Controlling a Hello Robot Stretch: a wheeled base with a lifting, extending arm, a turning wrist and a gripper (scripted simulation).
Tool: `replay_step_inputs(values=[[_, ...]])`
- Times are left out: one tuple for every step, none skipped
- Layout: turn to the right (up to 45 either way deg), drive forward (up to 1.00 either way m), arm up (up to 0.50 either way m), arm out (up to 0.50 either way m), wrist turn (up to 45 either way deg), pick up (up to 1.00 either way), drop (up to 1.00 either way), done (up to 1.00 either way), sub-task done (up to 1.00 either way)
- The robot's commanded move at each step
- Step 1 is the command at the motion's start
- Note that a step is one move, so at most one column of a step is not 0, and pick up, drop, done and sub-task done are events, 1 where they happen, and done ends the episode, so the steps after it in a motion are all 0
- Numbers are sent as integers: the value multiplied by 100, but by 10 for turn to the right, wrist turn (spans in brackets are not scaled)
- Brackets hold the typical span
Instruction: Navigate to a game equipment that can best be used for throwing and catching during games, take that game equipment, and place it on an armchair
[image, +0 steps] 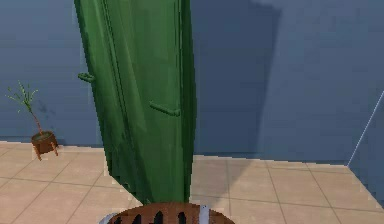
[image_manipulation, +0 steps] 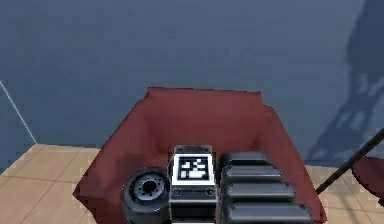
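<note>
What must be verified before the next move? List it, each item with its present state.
1. Armchair in the arm's line: ok. The red armchair lies straight beyond the arm.
2. Gripper holds something to place: cannot tell. The gripper shows against the armchair, and its far end cannot be made out.
3. Gripper above the seat: cannot tell.
4. Way ahead free for driving: not ok. A tall green cabinet stands close in front.
5. Arm apart from the dark pole: ok. The pole stands off at the arm side view's right, beside the armchair.
</note>
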Motion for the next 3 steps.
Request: replay_step_inputs(values=[[0, 0, 0, 48, 0, 0, 0, 0, 0], [0, 0, 0, 0, 450, 0, 0, 0, 0], [0, 0, 0, 0, 450, 0, 0, 0, 0]])
